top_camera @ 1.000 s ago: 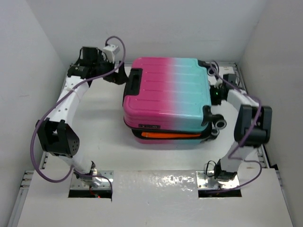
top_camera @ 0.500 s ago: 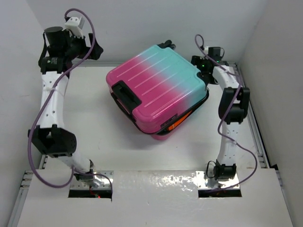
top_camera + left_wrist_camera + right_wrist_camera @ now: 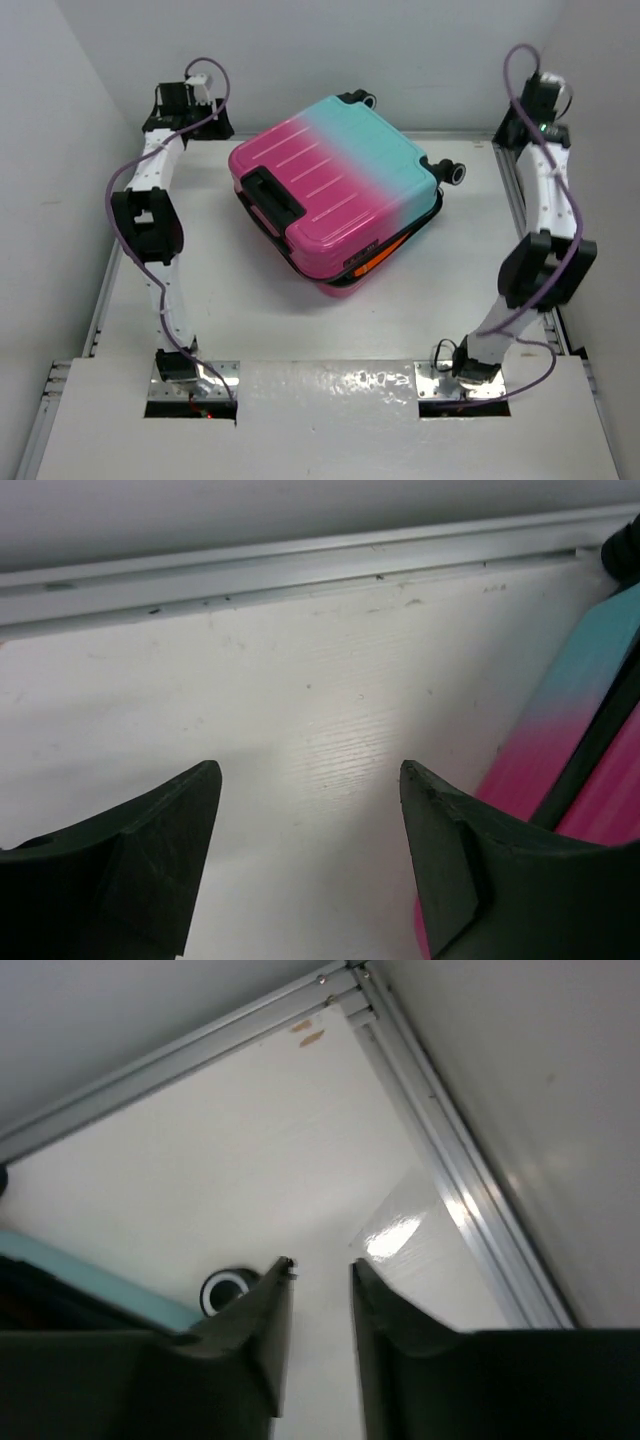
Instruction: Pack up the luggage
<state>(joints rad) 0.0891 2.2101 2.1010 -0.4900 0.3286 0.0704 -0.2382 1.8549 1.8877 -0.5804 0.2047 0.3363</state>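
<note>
Luggage: the hard-shell suitcase point(image 3: 335, 190) is lying flat on the white table point(image 3: 230, 310), mid-table and turned on the diagonal, ribbed lid facing up.
Long axis: it is running from the pink end at near-left, where the black handle point(image 3: 275, 195) is sitting, to the turquoise end at far-right, where a wheel point(image 3: 457, 172) is sticking out.
Seam: the two shells are not meeting flush. Something orange point(image 3: 385, 255) is showing in the gap along the near-right edge, so you are probably looking at a closing step, not a loading one.
Left gripper point(image 3: 310, 775): its fingers are standing wide apart with nothing between them. It is hovering at the far-left corner, and the pink shell is lying just to its right and towards you.
Right gripper point(image 3: 320, 1270): its fingers are parted by only a narrow gap and are pinching nothing. It is hanging high in the far-right corner, with the wheel down to its left.
Nearer arm: the left claw is looking closer, beside the pink far corner; the right one is standing well apart from the lid.
Coming move: you are likely needing to swing inward and down onto the lid — left from the pink side, right from the wheeled side.
</note>
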